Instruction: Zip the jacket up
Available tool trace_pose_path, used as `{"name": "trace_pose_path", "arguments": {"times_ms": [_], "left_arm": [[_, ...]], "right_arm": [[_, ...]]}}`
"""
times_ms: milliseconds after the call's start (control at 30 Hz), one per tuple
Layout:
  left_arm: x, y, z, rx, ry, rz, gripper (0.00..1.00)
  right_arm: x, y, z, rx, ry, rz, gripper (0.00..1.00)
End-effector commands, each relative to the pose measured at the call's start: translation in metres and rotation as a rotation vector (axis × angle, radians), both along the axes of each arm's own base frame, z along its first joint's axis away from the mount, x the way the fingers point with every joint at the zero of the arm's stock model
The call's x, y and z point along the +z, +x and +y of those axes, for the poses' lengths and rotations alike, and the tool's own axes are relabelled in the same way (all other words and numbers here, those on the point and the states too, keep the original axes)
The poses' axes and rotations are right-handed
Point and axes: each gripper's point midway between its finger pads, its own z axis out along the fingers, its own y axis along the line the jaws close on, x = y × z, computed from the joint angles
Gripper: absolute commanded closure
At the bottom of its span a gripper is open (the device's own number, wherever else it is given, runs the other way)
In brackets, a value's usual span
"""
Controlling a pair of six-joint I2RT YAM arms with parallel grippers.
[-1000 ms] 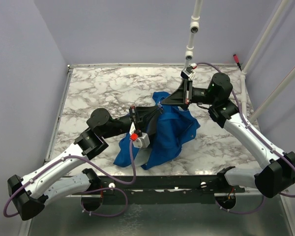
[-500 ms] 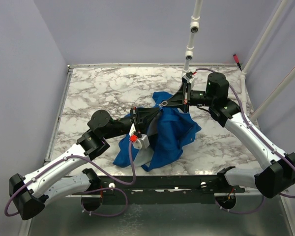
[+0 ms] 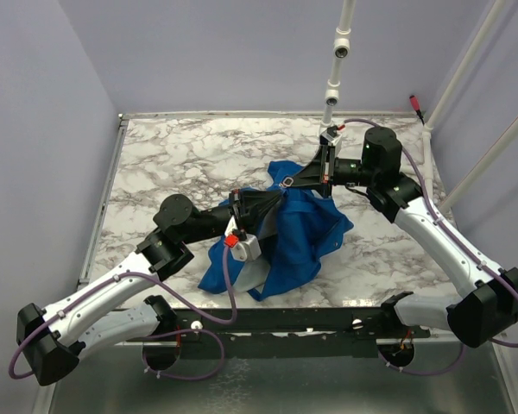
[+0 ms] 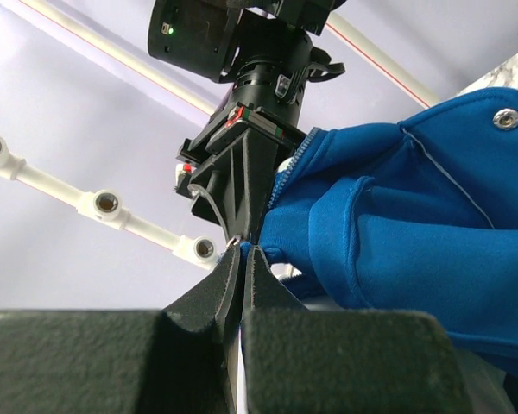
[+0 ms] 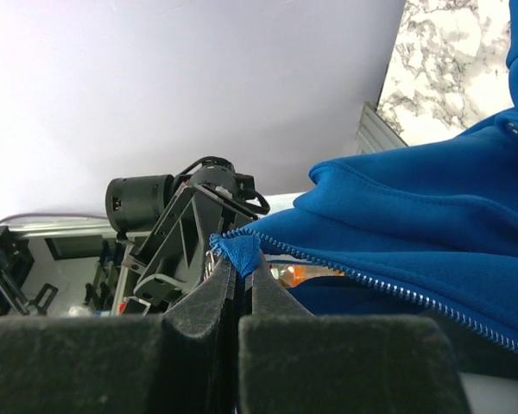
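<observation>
While viewing from overhead, noted jacket [image 3: 285, 233] as bunched blue heap at centre of marble table [image 3: 173, 155], spread toward 6 o'clock, upper edge lifted off surface. Found left gripper [image 3: 274, 197] extended from 8 o'clock, jaws pressed tight together, pinching jacket edge at tips; small metal piece there in left wrist view, identity unclear. Found right gripper [image 5: 239, 259] extended from 2 o'clock, jaws squeezed narrow on blue fabric corner at end of zipper teeth [image 5: 397, 291]. Logged both tips just beside each other, at 12 o'clock of heap.
</observation>
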Motion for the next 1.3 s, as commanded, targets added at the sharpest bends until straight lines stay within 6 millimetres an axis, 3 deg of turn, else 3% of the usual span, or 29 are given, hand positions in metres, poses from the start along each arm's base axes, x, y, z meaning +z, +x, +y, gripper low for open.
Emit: {"name": "trace_pose_path", "arguments": {"times_ms": [0, 133, 233, 467, 633, 900, 1067, 1267], "left_arm": [[0.040, -0.049, -0.009, -0.235, -0.094, -0.088, 1.00], [0.050, -0.055, -0.012, -0.288, -0.108, -0.051, 1.00], [0.046, -0.050, -0.011, -0.266, -0.096, -0.002, 1.00], [0.041, -0.042, -0.004, -0.201, -0.083, 0.061, 1.00], [0.040, -0.041, -0.001, -0.185, -0.076, 0.075, 1.00], [0.036, -0.037, 0.003, -0.145, -0.052, 0.073, 1.00], [0.032, -0.035, 0.005, -0.127, -0.034, 0.082, 1.00], [0.023, -0.033, 0.005, -0.120, -0.001, 0.098, 1.00]], "right_arm": [[-0.010, 0.039, -0.004, -0.166, -0.060, -0.048, 0.99], [-0.001, 0.043, -0.004, -0.174, -0.044, -0.124, 0.99], [0.015, 0.035, -0.003, -0.130, 0.001, -0.222, 0.99], [0.020, 0.015, -0.005, -0.028, -0.003, -0.333, 0.68], [0.031, 0.015, -0.005, 0.003, -0.019, -0.401, 0.58], [0.039, 0.008, -0.011, 0.041, 0.007, -0.463, 0.53], [0.048, 0.014, -0.023, 0.020, -0.017, -0.526, 0.51], [0.041, 0.012, -0.028, 0.024, -0.021, -0.541, 0.49]]}}
